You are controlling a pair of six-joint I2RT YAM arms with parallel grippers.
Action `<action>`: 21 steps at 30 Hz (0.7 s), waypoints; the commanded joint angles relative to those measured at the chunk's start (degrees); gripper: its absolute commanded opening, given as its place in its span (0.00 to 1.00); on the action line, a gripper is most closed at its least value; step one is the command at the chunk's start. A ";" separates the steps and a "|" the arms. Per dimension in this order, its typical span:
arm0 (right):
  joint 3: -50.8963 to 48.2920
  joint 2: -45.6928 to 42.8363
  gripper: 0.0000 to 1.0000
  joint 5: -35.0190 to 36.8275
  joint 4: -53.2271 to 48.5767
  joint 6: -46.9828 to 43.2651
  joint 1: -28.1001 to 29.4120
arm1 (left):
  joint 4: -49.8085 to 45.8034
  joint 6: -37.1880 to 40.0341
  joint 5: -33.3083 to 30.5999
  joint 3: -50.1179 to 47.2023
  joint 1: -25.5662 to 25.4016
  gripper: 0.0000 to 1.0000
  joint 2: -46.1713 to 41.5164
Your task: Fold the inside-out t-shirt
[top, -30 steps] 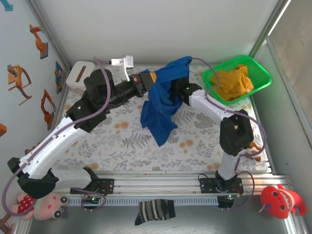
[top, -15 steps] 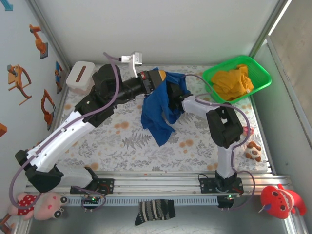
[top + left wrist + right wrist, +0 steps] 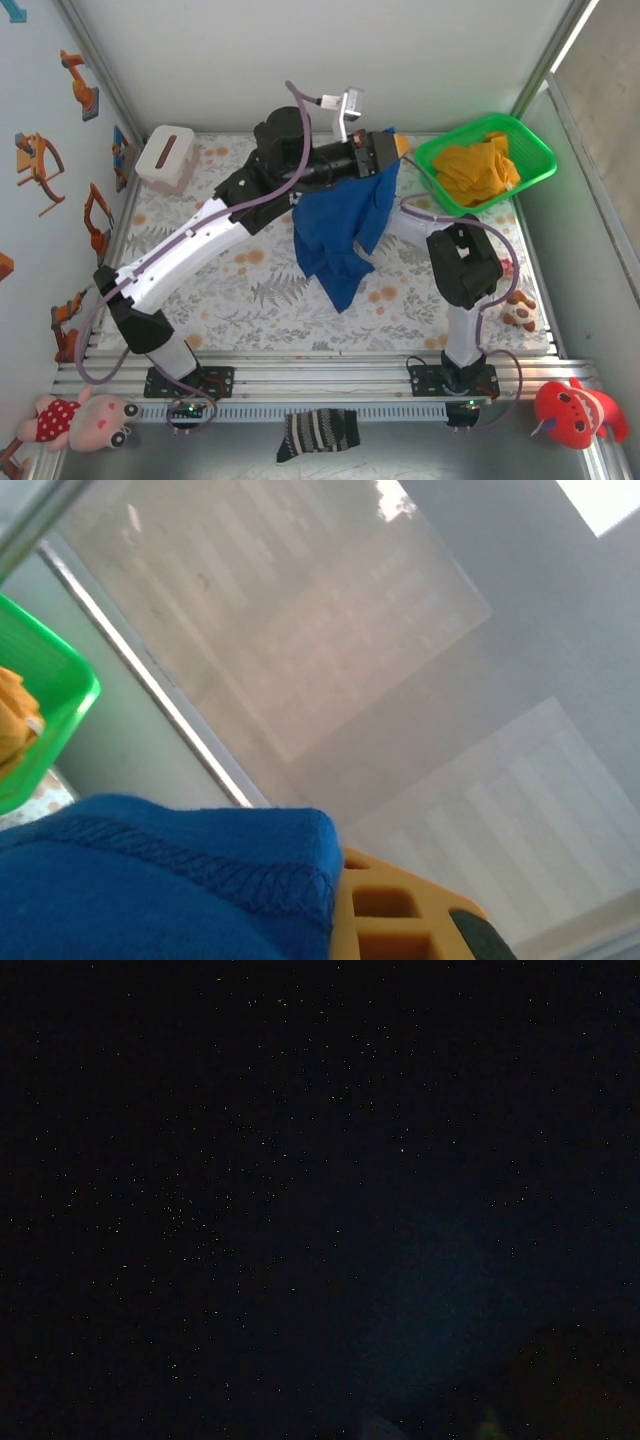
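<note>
Top external view: the left gripper [image 3: 392, 148] is raised at upper centre of the frame, clamped on an edge of the inside-out t-shirt [image 3: 340, 225]. The blue cloth hangs from it in a bunched, twisted drape whose lower point reaches the floral table mat [image 3: 230, 290] near the middle. The right arm [image 3: 465, 265] reaches from lower right up under the cloth. With the right gripper covered by the shirt, I cannot tell how its fingers stand or whether they hold anything. At upper right, a green basket [image 3: 530, 138] holds a yellow-orange garment [image 3: 480, 170], apart from the shirt.

Left wrist view: a stitched blue hem of the t-shirt [image 3: 150, 890] fills the lower left, pressed against an orange finger [image 3: 395, 910] at bottom centre, so the grip is closed on cloth. The basket's green corner [image 3: 50, 730] sits at the left edge.

Right wrist view: the frame is almost black, apparently smothered by fabric, and no finger can be read.

Judged from this, no fold has been made. The shirt has yet to be spread flat, perhaps turned right side out, and then folded.
</note>
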 commanded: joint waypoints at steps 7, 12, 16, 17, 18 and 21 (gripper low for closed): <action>10.72 8.76 0.99 8.46 -17.93 5.58 0.19 | -2.42 2.45 3.90 13.04 -3.66 0.00 2.52; 12.23 12.39 0.99 9.10 -27.05 9.63 0.20 | 0.27 2.03 2.17 6.74 -3.06 0.00 0.32; 11.85 15.42 0.99 6.15 -26.94 12.92 -0.03 | 1.65 1.17 1.70 3.88 -2.31 0.00 -0.74; 11.90 16.04 0.97 5.05 -26.30 13.34 -0.07 | 1.76 1.17 1.42 3.40 -2.18 0.00 -0.99; 11.66 16.60 0.91 3.91 -25.08 13.90 -0.12 | 1.93 1.17 1.38 2.76 -2.03 0.00 -1.45; 8.45 16.54 0.59 1.68 -19.18 15.46 -0.51 | 2.40 1.21 0.45 0.46 -1.43 0.00 -2.97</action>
